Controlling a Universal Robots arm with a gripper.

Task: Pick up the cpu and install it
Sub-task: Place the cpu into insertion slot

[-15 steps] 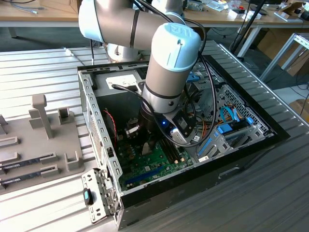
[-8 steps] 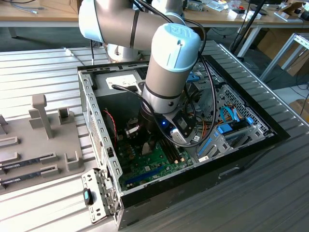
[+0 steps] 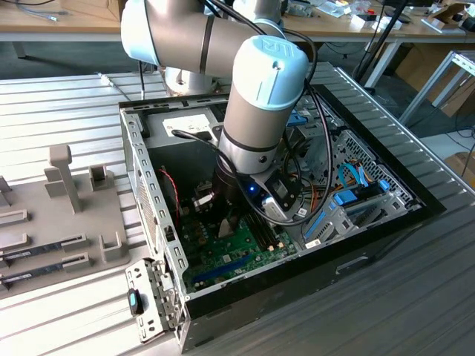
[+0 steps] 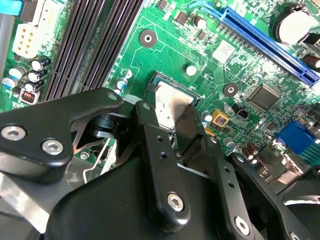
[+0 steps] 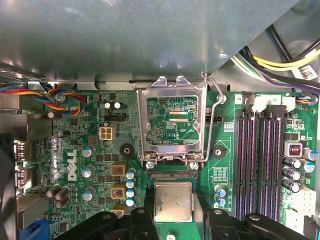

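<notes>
Black gripper fingers (image 4: 160, 165) sit closest to my second wrist view, and between them I see the cpu (image 4: 170, 100), its silver top catching the light. I read the gripper (image 5: 173, 211) as clamped on the cpu (image 5: 173, 199), one finger against each of two opposite edges. The chip is level, right over the socket on the green motherboard (image 5: 100, 165), though I cannot tell whether it is fully seated. Just beyond the fingertips the metal load plate (image 5: 172, 90) stands flipped open, with its wire lever (image 5: 214, 120) beside it. Four dark memory slots (image 5: 260, 160) run along one side of the gripper, near it but apart. In the exterior view the arm (image 3: 260, 104) reaches down into the open computer case (image 3: 148, 200), and a grey holder tray (image 3: 44, 200) lies well away from the gripper, on the exterior view's left.
</notes>
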